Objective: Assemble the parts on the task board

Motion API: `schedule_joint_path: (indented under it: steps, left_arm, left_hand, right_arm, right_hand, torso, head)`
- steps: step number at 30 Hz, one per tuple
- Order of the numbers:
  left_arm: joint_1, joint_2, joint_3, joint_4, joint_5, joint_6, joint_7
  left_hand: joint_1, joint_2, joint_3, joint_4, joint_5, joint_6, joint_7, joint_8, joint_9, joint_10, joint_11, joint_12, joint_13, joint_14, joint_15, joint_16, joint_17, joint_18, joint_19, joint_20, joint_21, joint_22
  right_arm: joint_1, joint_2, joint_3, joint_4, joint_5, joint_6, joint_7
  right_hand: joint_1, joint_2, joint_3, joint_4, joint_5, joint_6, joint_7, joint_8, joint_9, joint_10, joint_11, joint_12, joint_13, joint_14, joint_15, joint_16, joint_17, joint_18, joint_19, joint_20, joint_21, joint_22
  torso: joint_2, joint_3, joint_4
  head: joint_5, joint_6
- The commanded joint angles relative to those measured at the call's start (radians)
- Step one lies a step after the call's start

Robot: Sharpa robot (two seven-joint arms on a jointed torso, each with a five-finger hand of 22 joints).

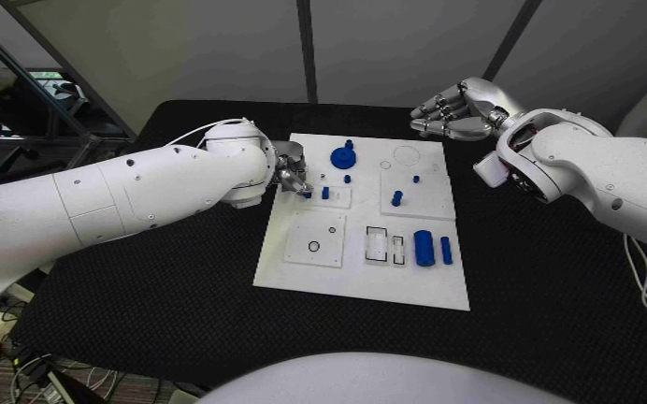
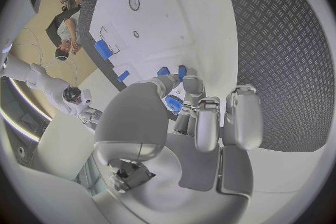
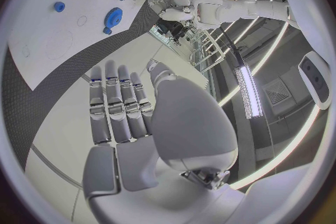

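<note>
No text, label, brand, number or sign can be read anywhere. The task board [image 1: 362,278] carries only unlettered outlines, circles and rectangles drawn on its white surface, and the blue parts [image 1: 424,248] on it bear no markings that can be made out.

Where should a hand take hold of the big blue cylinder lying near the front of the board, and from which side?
Grip the big blue cylinder across its round middle, coming straight down from above. It lies flat on the task board, its long axis running front to back, with a thinner blue rod close on one side and a slotted frame on the other, so fingers probably fit best pinching its sides from overhead.
</note>
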Motion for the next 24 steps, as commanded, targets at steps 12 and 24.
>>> schedule_joint_path:
  steps: [12, 24]
  left_arm:
    - [-0.003, 0.023, -0.003, -0.030, 0.017, 0.035, -0.001]
    - [-0.003, 0.030, -0.003, -0.046, 0.028, 0.041, 0.000]
  left_hand:
    - [-0.082, -0.011, 0.113, -0.099, -0.004, 0.020, -0.024, 0.029, 0.015, 0.034, -0.014, 0.028, 0.025, 0.106, -0.016, 0.002, 0.263, -0.034, 0.028, -0.013, 0.005, 0.079]
    - [-0.170, -0.023, 0.057, -0.060, -0.005, 0.045, -0.037, 0.033, 0.017, 0.053, -0.024, 0.048, 0.048, 0.106, -0.026, 0.002, 0.263, -0.037, 0.034, -0.022, 0.015, 0.091]
  right_arm:
    - [0.002, 0.000, 0.001, 0.002, -0.002, 0.007, 0.002]
    - [0.002, 0.000, 0.001, 0.002, -0.003, 0.008, 0.001]
  right_hand:
    - [-0.002, 0.007, 0.001, -0.005, 0.006, -0.003, 0.001, 0.000, 0.000, -0.004, 0.001, 0.001, -0.002, -0.003, 0.000, -0.002, -0.003, 0.006, 0.004, 0.004, -0.008, -0.001]
    - [-0.002, 0.007, 0.001, -0.005, 0.006, -0.003, 0.001, 0.000, 0.000, -0.004, 0.001, 0.001, -0.002, -0.003, 0.000, -0.002, -0.003, 0.006, 0.004, 0.004, -0.008, -0.001]
  torso:
    - [0.000, 0.0006, -0.0010]
    - [0.000, 0.0006, -0.0004]
  head:
    - [-0.003, -0.007]
    - [-0.006, -0.010]
